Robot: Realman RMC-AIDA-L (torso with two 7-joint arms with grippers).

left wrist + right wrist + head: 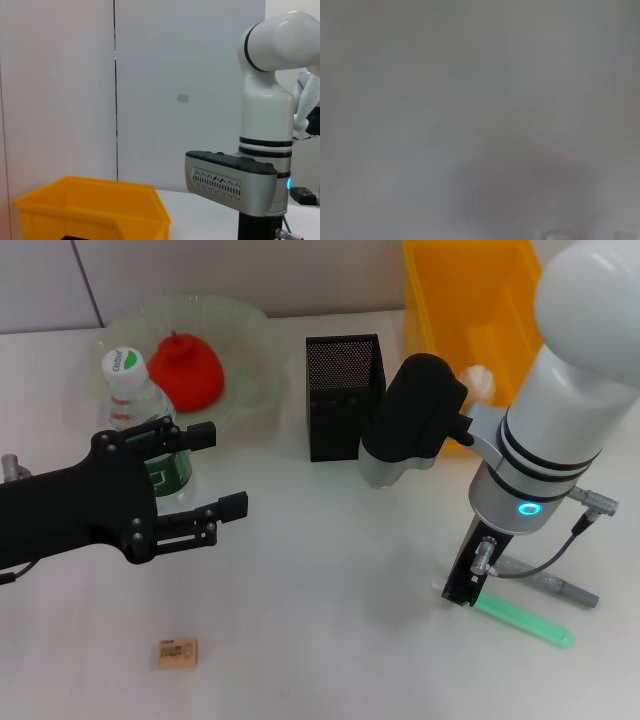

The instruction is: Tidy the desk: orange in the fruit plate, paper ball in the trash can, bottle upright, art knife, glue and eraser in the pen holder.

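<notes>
The bottle (pixel 143 415) stands upright on the white desk (pixel 330 600), clear plastic with a white cap and a green label, at the near rim of the pale green fruit plate (pixel 245 340). In the plate sits the orange (pixel 186 370), which looks red-orange here with a small stem nub on top. The left gripper (pixel 215 470) reaches in from nine o'clock in the head view, its two black fingers (pixel 200 435) spread apart; the bottle sits behind the upper finger near the gripper's base, and whether the finger touches it cannot be told.

At twelve o'clock from the desk's middle stands the black mesh pen holder (pixel 345 395), and at one o'clock the yellow trash can (pixel 470 300) with the white paper ball (pixel 480 380) inside.

The right gripper (pixel 468 585) points straight down at four o'clock, right over one end of the translucent green art knife (pixel 525 622) lying flat; its finger spacing cannot be told. Just beyond the knife lies the grey glue stick (pixel 565 590). The tan eraser (pixel 176 652) lies alone at seven o'clock, well apart from both grippers.
</notes>
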